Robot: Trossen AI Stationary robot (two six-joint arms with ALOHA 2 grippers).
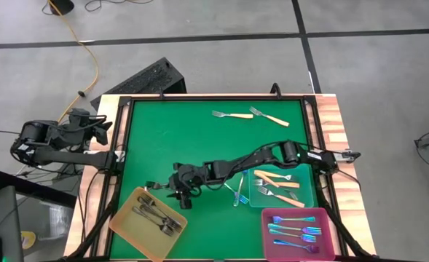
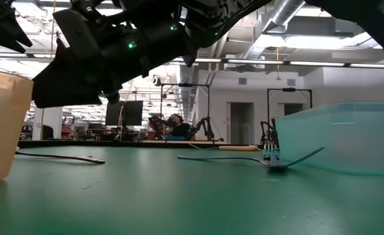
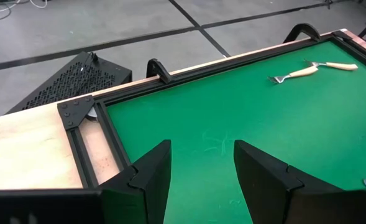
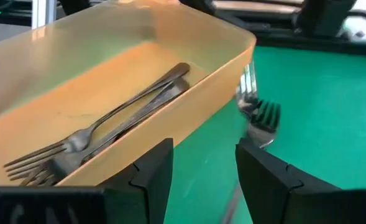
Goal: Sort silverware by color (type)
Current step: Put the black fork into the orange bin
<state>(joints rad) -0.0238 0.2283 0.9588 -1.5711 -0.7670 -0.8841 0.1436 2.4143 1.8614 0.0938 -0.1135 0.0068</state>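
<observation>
My right gripper (image 1: 173,193) (image 4: 201,180) is open and hovers just past the far corner of the yellow tray (image 1: 127,231) (image 4: 232,46). A dark-grey fork (image 4: 257,115) (image 2: 61,156) lies flat on the mat beside that tray's wall, ahead of the open fingers. Several dark-grey forks (image 1: 156,216) (image 4: 102,127) lie inside the yellow tray. An iridescent fork (image 1: 237,193) (image 2: 275,160) rests on the mat beside the teal tray (image 1: 309,198). Two cream-handled forks (image 1: 232,115) (image 3: 304,71) lie near the far edge. My left gripper (image 1: 101,129) (image 3: 201,180) waits open off the table's left side.
The teal tray holds cream-handled forks (image 1: 276,178), and the pink tray (image 1: 329,247) at the near right corner holds iridescent forks (image 1: 296,231). A raised black frame (image 3: 170,68) borders the green mat. The middle and far left of the mat (image 1: 178,138) show bare green.
</observation>
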